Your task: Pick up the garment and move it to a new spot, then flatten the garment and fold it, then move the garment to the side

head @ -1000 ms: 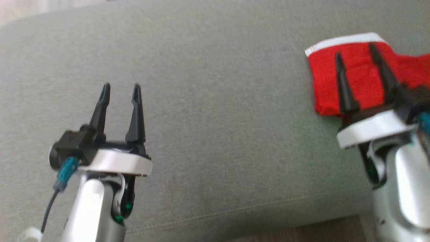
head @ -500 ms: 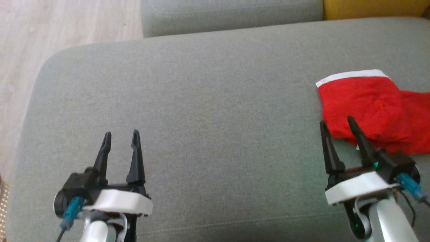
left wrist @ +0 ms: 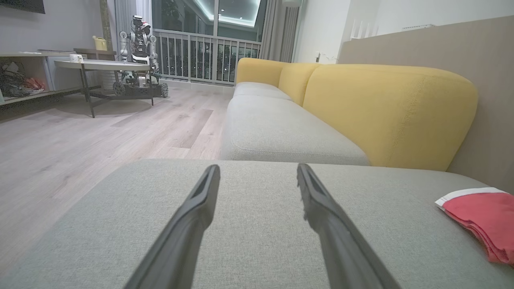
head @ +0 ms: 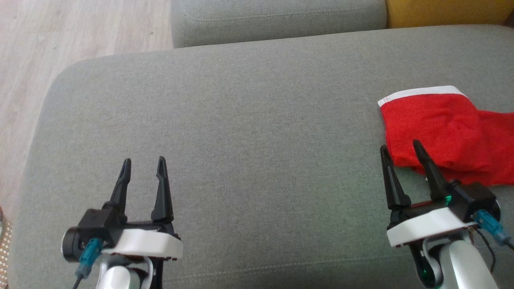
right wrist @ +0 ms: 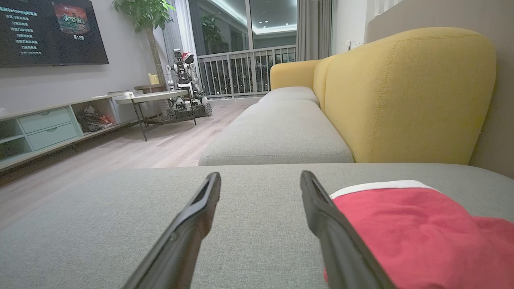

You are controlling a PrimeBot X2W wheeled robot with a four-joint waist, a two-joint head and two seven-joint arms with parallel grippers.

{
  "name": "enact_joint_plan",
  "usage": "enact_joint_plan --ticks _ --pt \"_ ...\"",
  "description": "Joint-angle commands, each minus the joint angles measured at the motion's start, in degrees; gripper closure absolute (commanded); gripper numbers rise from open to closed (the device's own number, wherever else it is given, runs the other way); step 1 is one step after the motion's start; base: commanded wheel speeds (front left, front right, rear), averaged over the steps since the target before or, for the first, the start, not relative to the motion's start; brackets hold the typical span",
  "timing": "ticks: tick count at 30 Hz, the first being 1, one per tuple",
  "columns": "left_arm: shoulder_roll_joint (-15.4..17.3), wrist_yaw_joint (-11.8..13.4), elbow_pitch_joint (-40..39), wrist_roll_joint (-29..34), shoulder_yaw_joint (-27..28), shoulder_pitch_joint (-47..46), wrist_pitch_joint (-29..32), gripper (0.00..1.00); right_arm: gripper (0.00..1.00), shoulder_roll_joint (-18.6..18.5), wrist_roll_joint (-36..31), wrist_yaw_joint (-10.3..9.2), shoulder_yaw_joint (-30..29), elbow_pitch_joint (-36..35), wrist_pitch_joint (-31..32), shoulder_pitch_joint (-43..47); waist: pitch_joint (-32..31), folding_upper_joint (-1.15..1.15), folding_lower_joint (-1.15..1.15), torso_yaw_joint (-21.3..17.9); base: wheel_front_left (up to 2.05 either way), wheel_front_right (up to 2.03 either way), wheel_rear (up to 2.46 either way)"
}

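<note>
Both pointing forward, wide, empty; left claw (head: 144, 160) over cushion (head: 257, 132); right claw (head: 399, 145) beside garment (head: 437, 124).

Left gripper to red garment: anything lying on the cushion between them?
Head view: just bare grey cushion; the right gripper stands at the garment's near edge.

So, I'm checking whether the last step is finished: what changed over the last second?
The head camera moved, widening the view. The right end effector drew back from over the red garment to its near edge, open and empty. It stayed folded on the grey cushion; the left end effector stayed open.
</note>
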Motion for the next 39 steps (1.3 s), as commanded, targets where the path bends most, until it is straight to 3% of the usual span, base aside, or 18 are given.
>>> enact_joint_plan --ticks 1,13,21,22,25,39 --pt "0.2 0.3 -1.6 0.4 1.5 -1.7 -0.3 0.0 0.0 0.1 0.1 -0.02 1.3 -2.1 -0.5 -1.5 0.0 0.0 0.0 0.0 0.0 0.0 0.0" --pt "0.2 -3.1 -0.4 -3.8 1.8 -1.4 -0.3 0.0 0.0 0.1 -0.2 -0.02 1.8 -2.3 -0.5 -1.6 0.0 0.0 0.0 -0.4 0.0 0.0 0.0" --pt "0.2 -3.4 0.2 -6.6 3.4 -0.7 -0.3 0.0 0.0 0.1 -0.1 -0.02 1.7 -2.3 -0.5 -1.4 -0.2 0.0 0.0 -0.6 0.0 0.0 0.0" --pt "0.0 -3.2 1.9 -6.8 1.3 0.8 0.0 1.0 1.0 0.0 -0.1 0.0 0.4 -0.3 0.0 0.0 -0.2 0.0 0.0 -0.6 0.0 0.0 0.0" --pt "-0.1 -3.1 4.7 -7.0 1.3 2.0 0.1 1.0 1.0 0.0 0.0 0.0 0.5 2.4 0.1 0.8 -0.2 0.0 0.0 -0.6 0.0 0.0 0.0" --pt "0.4 -4.1 5.5 -15.3 2.3 1.1 1.8 1.0 1.0 -0.3 9.2 0.0 0.3 2.8 1.9 0.5 -0.3 0.0 0.0 -0.7 0.0 0.0 0.0"
